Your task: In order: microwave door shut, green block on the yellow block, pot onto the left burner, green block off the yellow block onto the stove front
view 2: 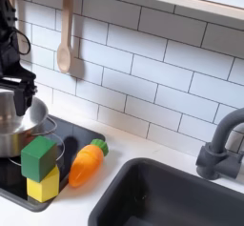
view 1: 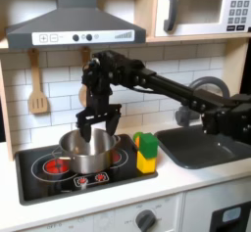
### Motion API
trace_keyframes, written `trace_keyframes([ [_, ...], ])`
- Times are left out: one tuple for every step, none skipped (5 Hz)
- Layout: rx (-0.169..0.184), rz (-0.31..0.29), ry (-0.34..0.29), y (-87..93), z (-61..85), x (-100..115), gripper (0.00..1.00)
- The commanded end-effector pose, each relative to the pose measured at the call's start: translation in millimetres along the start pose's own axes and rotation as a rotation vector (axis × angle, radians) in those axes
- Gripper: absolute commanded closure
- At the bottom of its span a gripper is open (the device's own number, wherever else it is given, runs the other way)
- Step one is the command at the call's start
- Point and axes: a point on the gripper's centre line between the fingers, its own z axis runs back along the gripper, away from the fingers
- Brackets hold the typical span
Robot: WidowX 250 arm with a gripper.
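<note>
The microwave door (view 1: 196, 9) at the upper right of the first exterior view is white with a pale window and stands shut. The steel pot (view 1: 86, 150) (view 2: 17, 127) sits on the black cooktop between the two red-ringed burners, overlapping the left burner (view 1: 49, 164). My gripper (view 1: 100, 130) hangs low over the pot's back rim, fingers apart and holding nothing. The green block (view 1: 147, 143) (view 2: 38, 156) rests on top of the yellow block (view 1: 147, 162) (view 2: 43, 185), at the cooktop's right end in the first exterior view. The stove front (view 1: 88, 180) carries a grey dial.
An orange carrot (view 2: 84, 163) lies beside the blocks. In the first exterior view a dark sink (view 1: 201, 146) with a faucet (view 1: 211, 84) is right of the stove, under my arm. A wooden spoon (view 1: 37, 84) hangs on the tiled wall under the hood (view 1: 74, 25).
</note>
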Motion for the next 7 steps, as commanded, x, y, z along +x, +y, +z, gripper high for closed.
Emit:
trace_keyframes([
  [0.002, -0.009, 0.041, 0.4, -16.9, -4.3, 0.0],
  [0.005, 0.006, 0.047, 3.6, -20.5, -2.6, 0.0],
  [0.009, 0.02, 0.06, 5.6, -25.5, -0.2, 0.0],
  [0.01, 0.03, 0.067, 7.7, -31.4, 4.0, 0.0],
  [0.015, 0.044, 0.072, 10.5, -36.6, 9.4, 0.0],
  [0.018, 0.052, 0.082, 11.2, -40.5, 12.0, 0.0],
  [0.017, 0.049, 0.094, 11.9, -42.8, 9.9, 0.0],
])
